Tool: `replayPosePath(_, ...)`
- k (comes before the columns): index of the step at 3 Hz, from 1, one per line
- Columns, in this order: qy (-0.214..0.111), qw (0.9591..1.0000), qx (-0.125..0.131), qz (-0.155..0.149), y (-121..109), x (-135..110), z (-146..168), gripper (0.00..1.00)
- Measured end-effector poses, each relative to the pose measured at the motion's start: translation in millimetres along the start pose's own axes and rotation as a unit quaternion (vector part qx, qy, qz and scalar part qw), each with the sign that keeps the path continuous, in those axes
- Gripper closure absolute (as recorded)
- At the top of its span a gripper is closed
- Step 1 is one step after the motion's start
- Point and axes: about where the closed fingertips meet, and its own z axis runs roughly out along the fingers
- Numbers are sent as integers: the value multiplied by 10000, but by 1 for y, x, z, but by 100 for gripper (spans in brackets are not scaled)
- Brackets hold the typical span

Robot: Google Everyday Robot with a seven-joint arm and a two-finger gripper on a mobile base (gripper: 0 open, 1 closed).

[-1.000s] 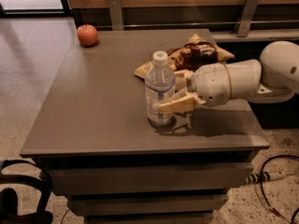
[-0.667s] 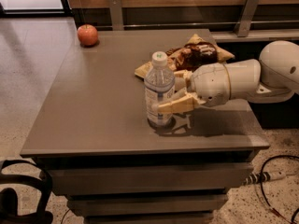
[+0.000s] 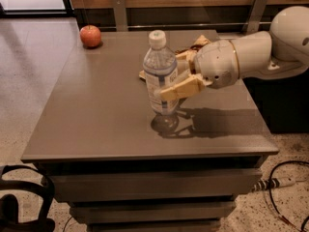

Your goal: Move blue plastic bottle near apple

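The blue plastic bottle (image 3: 159, 71), clear with a white cap and a pale label, is upright and held just above the grey table (image 3: 96, 115), with its shadow under it. My gripper (image 3: 175, 79) reaches in from the right and is shut on the bottle's lower body. One tan finger (image 3: 182, 87) crosses the bottle's front. The red-orange apple (image 3: 90, 36) sits at the table's far left corner, well away from the bottle.
A brown-and-yellow chip bag (image 3: 195, 46) lies behind the bottle, mostly hidden by my arm (image 3: 241, 57). A wall with metal brackets (image 3: 119, 11) runs along the table's far edge. Cables (image 3: 282, 187) lie on the floor at lower right, and a black object (image 3: 19, 207) at lower left.
The bottle, which stood on the table in my gripper's grasp, is now lifted off the surface and has shifted slightly left toward the apple. The arm moved with it.
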Motion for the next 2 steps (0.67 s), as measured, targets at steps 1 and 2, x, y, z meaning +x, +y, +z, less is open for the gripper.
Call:
replayPosePath(1,189,9994,-270,137,-30,-41,3,100)
replayPosePath(2,229,9988,-401,152,-64,-75,10,100)
